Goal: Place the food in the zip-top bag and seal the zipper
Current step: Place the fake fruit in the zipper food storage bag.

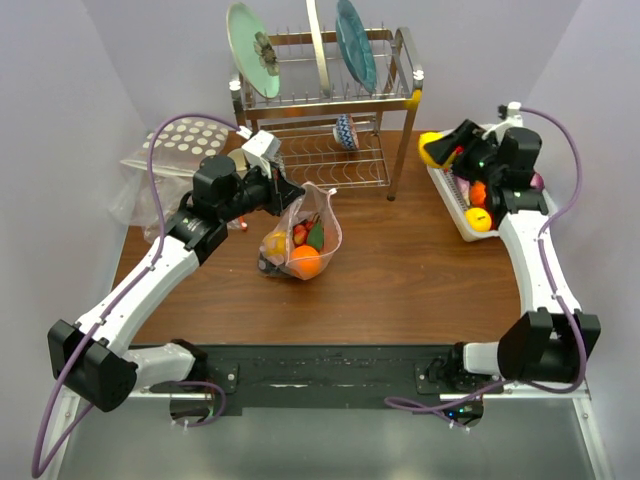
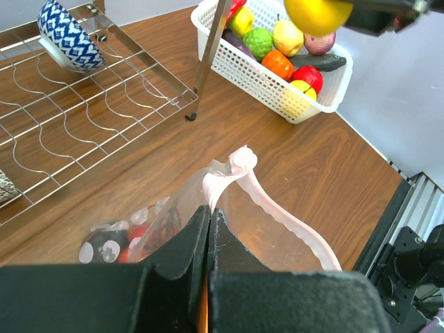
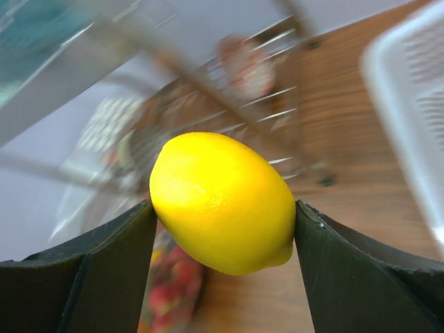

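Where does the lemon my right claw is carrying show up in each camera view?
Top external: the lemon is at upper right, just left of the white basket.
Left wrist: the lemon is at the top edge, right of centre, cut off by the frame, above the basket in the picture.
Right wrist: the lemon fills the centre, with the basket blurred at upper right.
Shared landmark: the white basket.

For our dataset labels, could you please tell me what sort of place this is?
Most likely a lab test cell staged as a kitchen: plain walls box in a small wooden table, which carries a wire dish rack with plates and a white basket of toy fruit.
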You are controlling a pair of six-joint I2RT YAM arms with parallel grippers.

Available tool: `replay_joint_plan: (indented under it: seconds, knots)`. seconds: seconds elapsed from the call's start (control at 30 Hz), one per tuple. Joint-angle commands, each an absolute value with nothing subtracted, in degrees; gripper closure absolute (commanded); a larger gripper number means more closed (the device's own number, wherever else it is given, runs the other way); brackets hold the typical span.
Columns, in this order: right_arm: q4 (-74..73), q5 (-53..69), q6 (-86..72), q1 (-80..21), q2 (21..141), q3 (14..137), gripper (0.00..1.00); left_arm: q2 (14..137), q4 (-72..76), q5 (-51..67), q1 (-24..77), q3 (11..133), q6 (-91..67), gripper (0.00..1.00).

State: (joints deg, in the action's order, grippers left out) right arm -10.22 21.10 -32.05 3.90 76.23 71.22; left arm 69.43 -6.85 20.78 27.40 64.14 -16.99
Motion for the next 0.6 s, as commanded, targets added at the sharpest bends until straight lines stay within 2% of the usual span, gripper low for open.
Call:
replay_joint_plan:
  seconds: [0.0,0.3,0.57]
  knots:
    - [-10.8,36.3,-30.1,-5.8,71.9,70.8,0.33,68.5,-4.7,20.0,27.1,65.7,-16.4,1.0]
    - [-10.7,39.6,-27.6,-20.1,66.8,68.2,0.33,68.2,-4.9,19.9,27.1,65.8,-16.3,1.0]
    - [-11.2,38.6,-23.4,-29.6,69.8,69.0,0.35,67.9,-4.9,19.8,27.1,65.8,-16.2,1.0]
